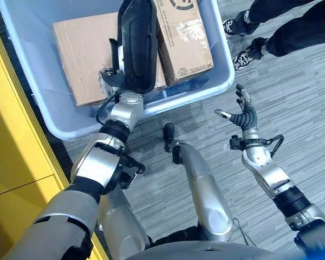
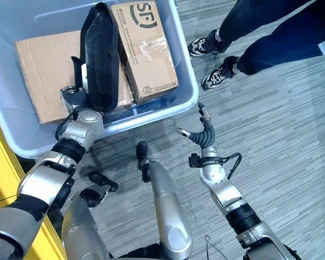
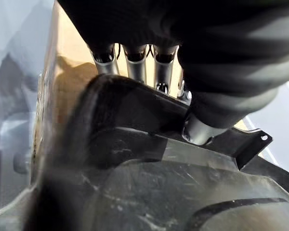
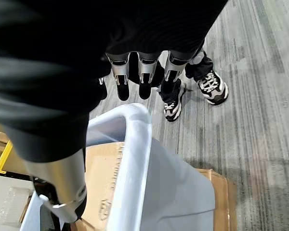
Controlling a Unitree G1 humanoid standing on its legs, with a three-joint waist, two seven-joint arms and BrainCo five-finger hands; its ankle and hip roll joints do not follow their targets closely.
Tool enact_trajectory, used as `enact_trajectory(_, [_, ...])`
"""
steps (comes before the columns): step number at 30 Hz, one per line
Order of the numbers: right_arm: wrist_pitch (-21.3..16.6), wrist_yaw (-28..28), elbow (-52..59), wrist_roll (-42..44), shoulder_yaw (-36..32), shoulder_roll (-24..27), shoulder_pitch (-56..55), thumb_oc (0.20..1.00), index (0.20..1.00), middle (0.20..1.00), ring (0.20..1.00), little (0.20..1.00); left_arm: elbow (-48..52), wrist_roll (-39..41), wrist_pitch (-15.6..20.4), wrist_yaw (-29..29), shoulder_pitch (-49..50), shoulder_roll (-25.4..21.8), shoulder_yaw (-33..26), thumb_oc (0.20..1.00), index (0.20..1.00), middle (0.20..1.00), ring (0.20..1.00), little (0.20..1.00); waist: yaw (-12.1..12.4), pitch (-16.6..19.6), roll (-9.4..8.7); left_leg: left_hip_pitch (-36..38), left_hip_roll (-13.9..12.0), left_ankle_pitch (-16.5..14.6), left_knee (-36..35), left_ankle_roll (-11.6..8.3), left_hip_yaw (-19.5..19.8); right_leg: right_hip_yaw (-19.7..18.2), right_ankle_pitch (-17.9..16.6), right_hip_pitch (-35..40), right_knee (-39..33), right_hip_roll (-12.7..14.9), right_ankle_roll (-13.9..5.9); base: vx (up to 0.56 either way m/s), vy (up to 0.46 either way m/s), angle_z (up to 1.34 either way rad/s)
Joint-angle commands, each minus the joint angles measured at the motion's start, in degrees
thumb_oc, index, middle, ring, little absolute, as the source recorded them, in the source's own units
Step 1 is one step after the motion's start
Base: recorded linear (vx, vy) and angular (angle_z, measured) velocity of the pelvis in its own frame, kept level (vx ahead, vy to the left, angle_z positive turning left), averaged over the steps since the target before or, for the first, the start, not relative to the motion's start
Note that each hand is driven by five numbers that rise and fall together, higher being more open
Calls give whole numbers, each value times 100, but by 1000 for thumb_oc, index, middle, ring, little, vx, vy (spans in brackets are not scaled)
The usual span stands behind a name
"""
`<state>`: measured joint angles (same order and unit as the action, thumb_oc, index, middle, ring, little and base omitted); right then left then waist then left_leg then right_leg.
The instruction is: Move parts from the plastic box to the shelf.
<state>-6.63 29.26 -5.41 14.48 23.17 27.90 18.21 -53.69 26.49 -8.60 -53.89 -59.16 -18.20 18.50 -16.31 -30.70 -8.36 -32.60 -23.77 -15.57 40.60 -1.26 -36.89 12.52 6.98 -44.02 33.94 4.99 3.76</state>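
A long black plastic part [image 1: 136, 43] is held over the pale blue plastic box [image 1: 151, 105], above the cardboard boxes inside. My left hand [image 1: 114, 81] grips its near end at the box's near wall. In the left wrist view my fingers [image 3: 135, 67] curl over the black part's [image 3: 149, 183] edge, with the thumb pressed against it. My right hand [image 1: 244, 114] is open, fingers spread, over the floor just right of the box's near right corner, holding nothing.
A flat cardboard box [image 1: 86, 49] and a smaller taped carton [image 1: 185, 38] lie in the plastic box. A yellow shelf frame [image 1: 16, 162] runs along the left. A person's legs and shoes [image 1: 244, 57] stand on the grey floor beyond my right hand.
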Motion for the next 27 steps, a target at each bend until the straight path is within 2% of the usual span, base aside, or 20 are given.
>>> enact_trajectory(1, [-176,59,431,48,-112,154,-50,1000,1000,1000,1000,1000,-267,323,-173,279,346,405,-1,200,200,200,200,200,-129,90,-228,-431,-81,954,277,-555,151,247,399,54,264,140,-513,-16,-16,4])
enact_trajectory(8, [-198,74,425,18,-88,143,-67,1000,1000,1000,1000,1000,-118,121,-37,-46,390,356,-31,200,200,200,200,200,-89,90,-205,-350,-71,992,210,-560,161,262,413,139,236,145,-515,0,0,0])
enact_trajectory(11, [-243,93,367,5,-70,115,-82,1000,1000,1000,1000,1000,-40,134,100,-388,423,334,-135,200,200,200,200,200,-57,90,-168,-273,-39,1024,146,-567,159,268,433,226,189,144,-508,-10,1,0])
enact_trajectory(17, [-345,80,313,-32,-44,66,-127,1000,1000,1000,1000,1000,40,72,262,-514,557,336,-244,200,200,200,200,200,-6,90,-129,-151,-7,1115,50,-597,169,303,443,376,96,153,-507,-4,-1,-1])
enact_trajectory(27, [-383,23,279,-91,-39,42,-146,1000,1000,1000,1000,1000,184,-27,251,-566,709,219,-344,200,200,200,200,200,50,90,-34,199,-10,1408,-337,-677,76,372,361,768,-259,158,-487,-16,8,6])
